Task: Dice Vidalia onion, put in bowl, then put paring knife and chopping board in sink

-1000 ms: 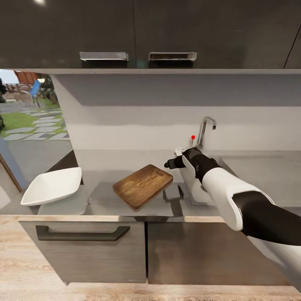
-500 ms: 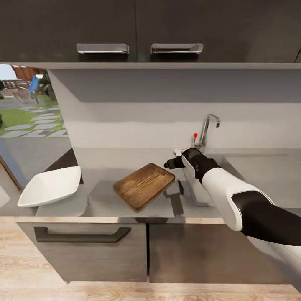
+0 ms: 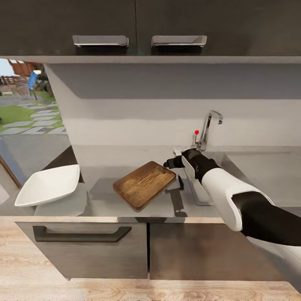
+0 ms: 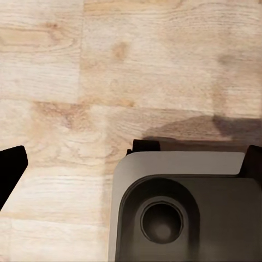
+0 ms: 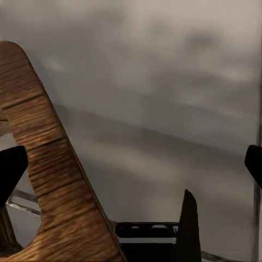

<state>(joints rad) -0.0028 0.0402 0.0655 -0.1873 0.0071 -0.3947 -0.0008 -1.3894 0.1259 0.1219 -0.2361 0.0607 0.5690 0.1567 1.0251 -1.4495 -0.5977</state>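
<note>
Right arm poised beside the board

The right gripper (image 3: 170,163), fingers spread and empty, is held off the chopping board (image 3: 144,184)'s far corner, the sink (image 3: 234,167) just behind it.

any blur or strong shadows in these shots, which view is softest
Head view: mostly sharp, with a dark shadow of the right arm on the countertop beside the chopping board, and shade beneath the wall cabinets. Right wrist view: softest, the grey background smeared and hazy behind the board's wood grain. Left wrist view: crisp floor planks with a soft-edged shadow.
</note>
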